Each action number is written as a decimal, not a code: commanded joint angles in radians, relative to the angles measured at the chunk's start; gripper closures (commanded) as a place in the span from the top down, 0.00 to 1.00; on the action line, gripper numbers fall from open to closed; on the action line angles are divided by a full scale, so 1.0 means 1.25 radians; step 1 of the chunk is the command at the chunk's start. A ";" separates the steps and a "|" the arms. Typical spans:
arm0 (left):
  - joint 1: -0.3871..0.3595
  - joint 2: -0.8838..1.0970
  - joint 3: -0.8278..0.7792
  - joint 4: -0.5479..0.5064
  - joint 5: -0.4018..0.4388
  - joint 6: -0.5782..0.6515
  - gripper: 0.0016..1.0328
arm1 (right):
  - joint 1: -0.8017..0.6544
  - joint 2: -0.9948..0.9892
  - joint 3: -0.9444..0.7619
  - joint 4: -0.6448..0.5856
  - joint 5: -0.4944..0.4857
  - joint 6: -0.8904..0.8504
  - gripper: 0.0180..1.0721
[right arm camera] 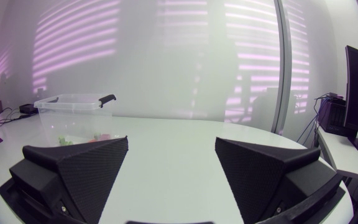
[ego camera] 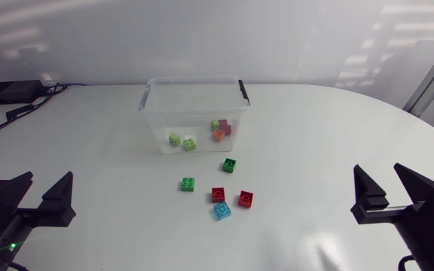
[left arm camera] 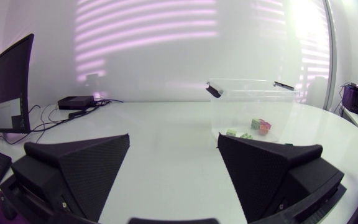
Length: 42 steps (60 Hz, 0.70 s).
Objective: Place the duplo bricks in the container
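1. Left gripper [ego camera: 50,178] is sitting at the near-left corner of the table [ego camera: 337,128]. Fingers are standing wide apart and gripping nothing, just bare table btwn them.
2. Black box [ego camera: 10,92] w/ cables is lying at the far-left edge, well apart from everything else.
3. Clear container [ego camera: 157,120] w/ black handles is standing upright at the far middle, open on top. Inside, two light green bricks [ego camera: 174,139] are lying side by side toward its left, and an orange brick [ego camera: 218,135] is touching a pink brick [ego camera: 224,126] toward its right.
4. Five bricks are lying loose on the table in front of the container: green brick [ego camera: 187,184], then dark green brick [ego camera: 229,165] closest to the container wall. Two red bricks [ego camera: 218,195] are near each other, and the blue brick [ego camera: 222,211] is sitting right against the left red one, can't tell if actually touching.
5. Right gripper [ego camera: 377,170] is sitting at the near-right corner. Its fingers are spread too, empty, well apart from the bricks.
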 commanded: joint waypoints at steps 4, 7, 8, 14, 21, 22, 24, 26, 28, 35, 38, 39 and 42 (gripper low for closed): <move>0.004 -0.009 -0.005 -0.021 0.004 -0.006 0.96 | 0.005 -0.005 -0.014 -0.005 -0.002 0.014 0.96; 0.004 -0.009 -0.005 -0.021 0.004 -0.006 0.96 | 0.005 -0.005 -0.014 -0.005 -0.002 0.015 0.96; 0.004 -0.009 -0.005 -0.021 0.004 -0.006 0.96 | 0.005 -0.005 -0.014 -0.005 -0.002 0.015 0.96; 0.004 -0.009 -0.005 -0.021 0.004 -0.006 0.96 | 0.005 -0.005 -0.014 -0.005 -0.002 0.015 0.96; 0.005 -0.009 -0.006 -0.018 0.004 -0.007 0.96 | 0.006 -0.005 -0.014 -0.005 -0.002 0.014 0.96; 0.005 -0.011 -0.006 -0.013 0.004 -0.007 0.96 | 0.006 -0.005 -0.014 -0.005 -0.002 0.013 0.96; 0.004 -0.011 -0.008 -0.004 0.004 -0.007 0.96 | 0.006 -0.006 -0.014 -0.005 -0.002 0.013 0.96; 0.000 -0.011 -0.004 -0.003 0.004 -0.006 0.96 | 0.007 -0.006 -0.014 -0.005 -0.002 0.013 0.96; -0.004 -0.011 0.005 -0.003 0.005 0.000 0.96 | 0.009 -0.006 -0.014 -0.005 -0.002 0.011 0.96; -0.031 -0.009 0.046 -0.004 0.008 0.013 0.96 | 0.018 -0.006 -0.014 -0.004 -0.002 0.010 0.96; -0.038 -0.002 0.061 -0.007 0.008 0.016 0.96 | 0.018 -0.006 -0.011 -0.003 -0.002 0.009 0.96; -0.040 0.003 0.069 -0.007 0.008 0.016 0.96 | 0.020 -0.006 -0.008 -0.003 -0.002 0.009 0.96; -0.044 0.034 0.091 -0.005 0.008 0.016 0.94 | 0.020 -0.005 -0.004 -0.003 -0.001 0.009 0.96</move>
